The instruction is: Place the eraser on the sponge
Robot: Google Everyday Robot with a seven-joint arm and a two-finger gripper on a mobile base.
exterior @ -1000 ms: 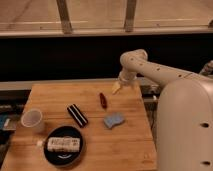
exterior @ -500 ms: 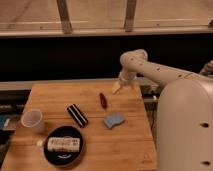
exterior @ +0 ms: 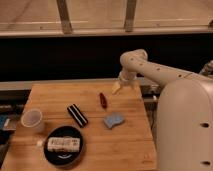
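The eraser (exterior: pixel 77 115), a black oblong block with white stripes, lies slantwise on the wooden table (exterior: pixel 55 95) left of centre. The light-blue sponge (exterior: pixel 114 121) rests to its right, apart from it. My gripper (exterior: pixel 117 88) hangs at the end of the white arm over the table's far right part, above and behind the sponge, just right of a slim red pen-like object (exterior: pixel 102 100). It touches neither the eraser nor the sponge.
A white cup (exterior: pixel 32 120) stands at the table's left edge. A black round plate (exterior: pixel 64 146) with a white speckled bar on it sits at the front left. My white robot body (exterior: pixel 185 125) fills the right side, past the table's right edge.
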